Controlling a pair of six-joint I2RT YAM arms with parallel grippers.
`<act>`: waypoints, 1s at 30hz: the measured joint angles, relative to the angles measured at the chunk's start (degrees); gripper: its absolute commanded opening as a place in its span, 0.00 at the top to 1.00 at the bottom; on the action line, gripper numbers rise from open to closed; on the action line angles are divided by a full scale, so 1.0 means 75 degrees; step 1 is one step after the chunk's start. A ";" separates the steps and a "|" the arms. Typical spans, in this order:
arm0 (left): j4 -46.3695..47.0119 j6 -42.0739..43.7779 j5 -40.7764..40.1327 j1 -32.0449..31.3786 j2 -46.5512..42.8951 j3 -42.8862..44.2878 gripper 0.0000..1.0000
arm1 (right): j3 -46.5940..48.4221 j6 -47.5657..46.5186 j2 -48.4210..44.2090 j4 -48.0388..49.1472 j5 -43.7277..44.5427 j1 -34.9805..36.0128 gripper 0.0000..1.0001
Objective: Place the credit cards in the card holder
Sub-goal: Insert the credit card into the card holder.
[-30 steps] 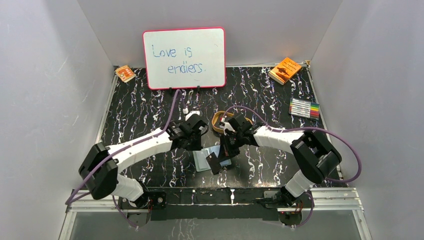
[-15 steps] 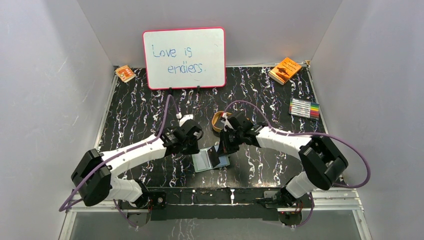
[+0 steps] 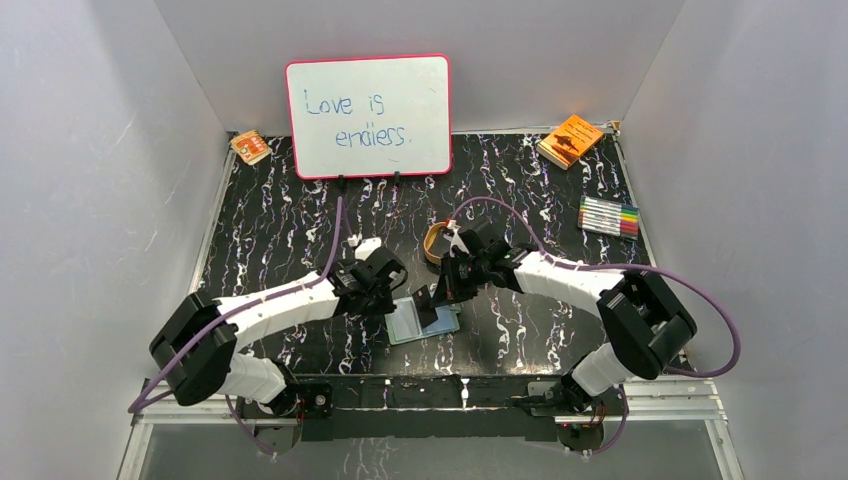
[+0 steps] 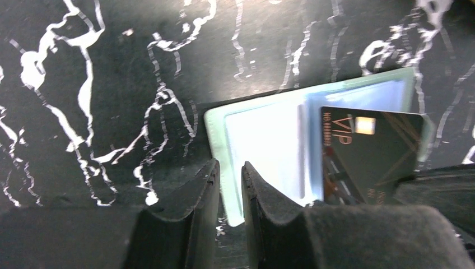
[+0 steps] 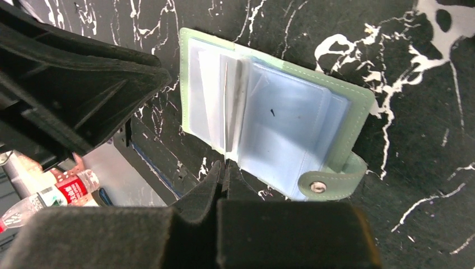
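Observation:
The sage-green card holder lies open on the black marbled table, its pale blue sleeves up and its snap strap at the near right corner. My right gripper is shut on a black credit card and holds it tilted over the open holder. In the right wrist view the card shows edge-on, running from my gripper down among the sleeves. My left gripper stands over the holder's left edge, jaws a narrow gap apart, with the black VIP card to its right.
A tan oval tray sits just behind the right wrist. A whiteboard stands at the back, with an orange booklet at the back right, a marker set at the right and a small orange packet at the back left.
The left gripper has come down and nearer, onto the holder's left edge. The right gripper has carried the card from the holder's near side up over its sleeves.

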 measured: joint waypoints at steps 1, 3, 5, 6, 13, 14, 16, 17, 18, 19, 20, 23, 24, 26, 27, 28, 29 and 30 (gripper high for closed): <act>-0.0026 -0.0058 -0.0044 0.0000 -0.0044 -0.0108 0.81 | 0.0000 0.0003 0.0029 0.0064 -0.0058 0.0000 1.00; -0.0102 -0.0169 -0.0128 0.0000 -0.0111 -0.0309 0.82 | 0.0000 0.0003 0.0096 0.0207 -0.0178 0.0000 1.00; -0.0140 -0.0248 -0.0149 0.0000 -0.0125 -0.0449 0.83 | 0.0000 0.0003 0.0195 0.0303 -0.0254 0.0000 1.00; -0.0149 -0.0280 -0.0149 0.0000 -0.0125 -0.0513 0.83 | 0.0000 0.0003 0.0265 0.0350 -0.0294 0.0000 1.00; -0.0111 -0.0376 -0.0082 0.0000 -0.0032 -0.0644 0.86 | 0.0003 0.0000 0.0731 0.0469 -0.0423 0.0000 1.00; -0.0079 -0.0376 -0.0050 0.0000 0.0017 -0.0644 0.86 | 0.0003 0.0000 0.0769 0.0498 -0.0431 0.0000 1.00; -0.0012 -0.0373 0.0032 0.0000 0.0119 -0.0644 0.87 | 0.0003 0.0003 0.0825 0.0568 -0.0466 0.0000 1.00; 0.0006 -0.0373 0.0052 0.0000 0.0166 -0.0644 0.87 | 0.0003 0.0003 0.0848 0.0612 -0.0484 0.0000 1.00; 0.0023 -0.0370 0.0076 0.0000 0.0221 -0.0644 0.88 | 0.0000 0.0003 0.0860 0.0632 -0.0487 0.0000 1.00; 0.0041 -0.0373 0.0087 0.0000 0.0280 -0.0644 0.88 | 0.0000 0.0006 0.0868 0.0653 -0.0501 0.0000 1.00; 0.0067 -0.0361 0.0114 0.0000 0.0309 -0.0632 0.88 | 0.0000 0.0012 0.0880 0.0676 -0.0519 0.0000 1.00; 0.0117 -0.0341 0.0152 0.0000 0.0332 -0.0629 0.89 | -0.0015 0.0064 0.0892 0.0784 -0.0557 0.0000 1.00; 0.0140 -0.0335 0.0166 0.0000 0.0344 -0.0627 0.89 | -0.0017 0.0093 0.0895 0.0813 -0.0571 0.0000 1.00; 0.0204 -0.0312 0.0201 0.0000 0.0367 -0.0618 0.90 | -0.0076 0.0134 0.0898 0.0924 -0.0589 0.0009 1.00; 0.0239 -0.0309 0.0219 0.0000 0.0385 -0.0609 0.90 | -0.0149 0.0169 0.0901 0.0985 -0.0597 0.0009 1.00; 0.0245 -0.0306 0.0224 0.0000 0.0391 -0.0609 0.90 | -0.0157 0.0216 0.0906 0.1011 -0.0597 0.0017 1.00; 0.0245 -0.0306 0.0224 0.0003 0.0399 -0.0606 0.90 | -0.0201 0.0286 0.0906 0.1075 -0.0592 0.0038 1.00; 0.0245 -0.0306 0.0224 0.0003 0.0399 -0.0606 0.90 | -0.0353 0.0379 0.0906 0.1180 -0.0571 0.0047 1.00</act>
